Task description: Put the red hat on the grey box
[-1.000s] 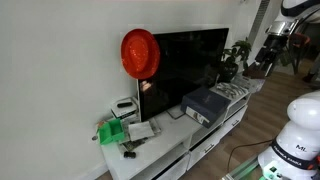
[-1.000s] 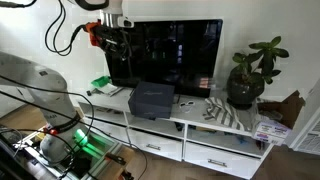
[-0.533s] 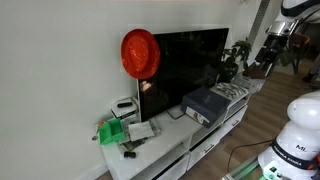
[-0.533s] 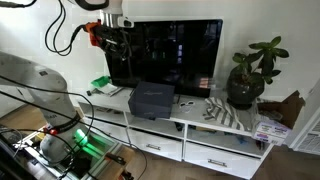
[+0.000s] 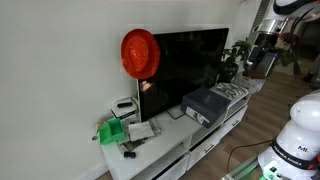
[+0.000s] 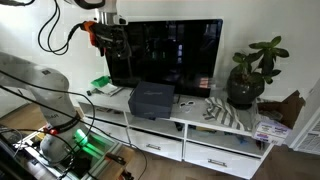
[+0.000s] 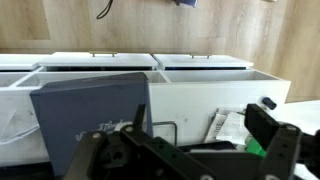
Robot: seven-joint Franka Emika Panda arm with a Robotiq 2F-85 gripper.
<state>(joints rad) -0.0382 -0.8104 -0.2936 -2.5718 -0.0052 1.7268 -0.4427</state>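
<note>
My hand (image 5: pixel 262 55): I am holding it up in the air, out in the room, well apart from the TV (image 5: pixel 190 62). Its two fingers are standing wide apart, and I am holding nothing.
The red hat (image 5: pixel 140 53): It is hanging on the top corner of the TV, high above the surface (image 5: pixel 168 130). It is not sitting on the grey box yet.
The grey box (image 5: pixel 208 100): It is lying flat on the surface, under the screen. It is sitting lower than the hat and off to one side of it.
Which way the hat is lying from my hand: The hat is hanging back by the wall, and my hand is floating out in front of it. I think both are at about the same height.
How the hat is facing: Its round face is pointing sideways, along the wall. In an exterior view from the front, the hat (image 6: pixel 90 35) is showing only as a thin red strip beside the TV corner.
What my wrist view is showing: I am seeing the grey box (image 7: pixel 90 115) and the white drawers (image 7: pixel 215 85), and no red at all. So I think my hand is pointing down at the surface, not at the hat.
What I am thinking for the next move: I am guessing my hand needs to turn toward the TV corner and go in toward the wall. Then the fingers can close on the thin edge of the hat. The grey box is waiting lower down, under the screen.
</note>
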